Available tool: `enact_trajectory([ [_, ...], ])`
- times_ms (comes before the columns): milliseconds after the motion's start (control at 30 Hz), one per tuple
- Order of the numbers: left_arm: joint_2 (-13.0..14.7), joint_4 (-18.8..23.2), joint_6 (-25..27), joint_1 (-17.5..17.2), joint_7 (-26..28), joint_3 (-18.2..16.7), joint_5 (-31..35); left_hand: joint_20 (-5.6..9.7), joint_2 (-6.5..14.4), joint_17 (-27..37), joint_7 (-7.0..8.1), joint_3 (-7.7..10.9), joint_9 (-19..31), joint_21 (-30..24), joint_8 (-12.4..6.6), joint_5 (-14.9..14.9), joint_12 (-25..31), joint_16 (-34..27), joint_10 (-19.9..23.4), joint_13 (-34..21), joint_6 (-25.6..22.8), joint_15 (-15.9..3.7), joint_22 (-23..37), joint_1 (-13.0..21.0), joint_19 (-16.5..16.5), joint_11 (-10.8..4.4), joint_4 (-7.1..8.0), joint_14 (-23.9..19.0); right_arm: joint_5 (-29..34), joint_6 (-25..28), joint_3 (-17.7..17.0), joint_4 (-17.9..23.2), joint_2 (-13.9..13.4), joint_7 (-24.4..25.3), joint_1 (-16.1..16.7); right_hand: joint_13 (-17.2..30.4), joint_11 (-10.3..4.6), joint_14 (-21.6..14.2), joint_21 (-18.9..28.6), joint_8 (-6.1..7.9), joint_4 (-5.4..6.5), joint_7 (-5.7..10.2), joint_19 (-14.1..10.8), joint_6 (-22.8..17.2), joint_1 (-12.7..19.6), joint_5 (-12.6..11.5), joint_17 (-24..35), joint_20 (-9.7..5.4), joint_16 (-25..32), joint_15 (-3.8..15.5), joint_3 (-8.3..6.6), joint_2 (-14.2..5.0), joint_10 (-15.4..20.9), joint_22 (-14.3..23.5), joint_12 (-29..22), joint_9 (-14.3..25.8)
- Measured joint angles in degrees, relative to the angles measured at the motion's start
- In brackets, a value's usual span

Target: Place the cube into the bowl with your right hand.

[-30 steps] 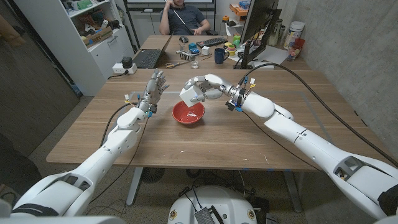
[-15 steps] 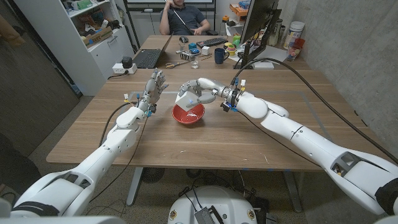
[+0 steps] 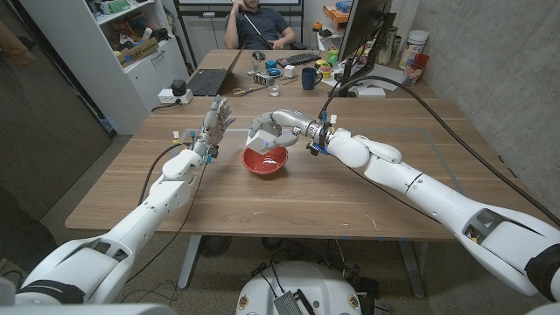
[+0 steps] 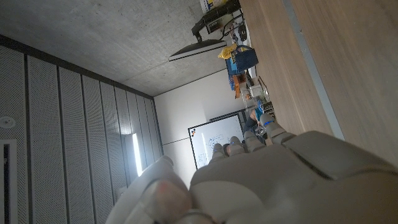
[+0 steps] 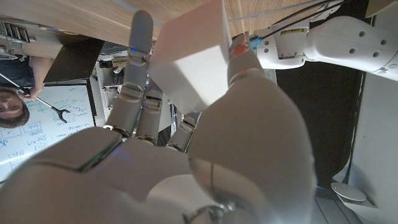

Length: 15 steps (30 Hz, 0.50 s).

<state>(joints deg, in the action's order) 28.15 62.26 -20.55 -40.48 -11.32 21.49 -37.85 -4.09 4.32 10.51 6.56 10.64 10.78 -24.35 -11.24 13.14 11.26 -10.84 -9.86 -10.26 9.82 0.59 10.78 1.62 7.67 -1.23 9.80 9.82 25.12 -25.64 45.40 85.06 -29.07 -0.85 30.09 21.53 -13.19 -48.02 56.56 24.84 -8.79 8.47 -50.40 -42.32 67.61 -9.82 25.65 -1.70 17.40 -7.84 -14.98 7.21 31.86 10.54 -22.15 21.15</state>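
Fingers of the left hand stand spread and empty beside the red bowl. Over the bowl's far rim, the right hand grips the white cube; best lower it before letting go. It has drifted leftward since earlier.
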Motion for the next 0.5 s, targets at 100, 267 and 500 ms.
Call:
enact_trajectory([
  [100, -0.2, -0.9, -0.1, 0.6, -0.2, 0.0, 0.0, 0.0, 0.0, 0.0, 0.0, 0.0, 0.0, 0.2, 0.0, 0.0, 0.0, 0.0, 0.0, 0.0, 0.0, 0.0, 0.0, 0.0, 0.0, 0.0, 0.0, 0.0, 3.1, 0.0, 0.8, -0.6, 0.2, 1.5, -0.5, 0.0, -0.11, -0.2, 0.0, 0.0, 0.0, 0.02, 0.0, -0.4, 0.0, 0.0, -0.1, 0.0, 0.0, 0.21, 0.0, 0.0, 0.5, 0.0, 0.2, 0.0],
  [267, -0.3, -1.4, -0.1, 0.9, -0.3, 0.0, 0.1, 0.0, 0.0, 0.0, 0.0, 0.0, 0.0, 0.2, 0.0, 0.0, 0.0, 0.0, 0.0, 0.0, 0.0, 0.0, 0.0, 0.0, 0.0, 0.0, 0.0, 0.0, 5.0, -0.1, 2.0, -1.4, 0.7, 2.4, -1.3, 0.2, -0.3, -0.2, 0.0, 0.0, 0.0, 0.01, 0.3, -0.6, 0.0, 0.2, 0.0, 0.31, -0.2, 0.21, 0.0, 0.0, 0.7, 0.0, -0.3, 0.0],
  [500, -0.5, -2.5, -0.3, 1.6, -0.7, 0.0, 0.1, -0.01, 0.0, 0.0, 0.0, 0.01, 0.0, 0.2, 0.0, 0.0, 0.0, 0.0, 0.0, 0.0, 0.0, 0.0, 0.0, 0.0, 0.0, 0.0, 0.0, 0.0, 10.7, -0.4, 4.0, -2.8, 1.2, 5.7, -2.7, 0.2, -0.7, -0.2, -0.2, 0.4, 0.01, 0.12, 0.5, -1.1, 0.4, 0.2, 0.0, 0.52, -0.3, 0.21, 0.02, 0.4, 1.1, 0.0, -0.5, 0.0],
])
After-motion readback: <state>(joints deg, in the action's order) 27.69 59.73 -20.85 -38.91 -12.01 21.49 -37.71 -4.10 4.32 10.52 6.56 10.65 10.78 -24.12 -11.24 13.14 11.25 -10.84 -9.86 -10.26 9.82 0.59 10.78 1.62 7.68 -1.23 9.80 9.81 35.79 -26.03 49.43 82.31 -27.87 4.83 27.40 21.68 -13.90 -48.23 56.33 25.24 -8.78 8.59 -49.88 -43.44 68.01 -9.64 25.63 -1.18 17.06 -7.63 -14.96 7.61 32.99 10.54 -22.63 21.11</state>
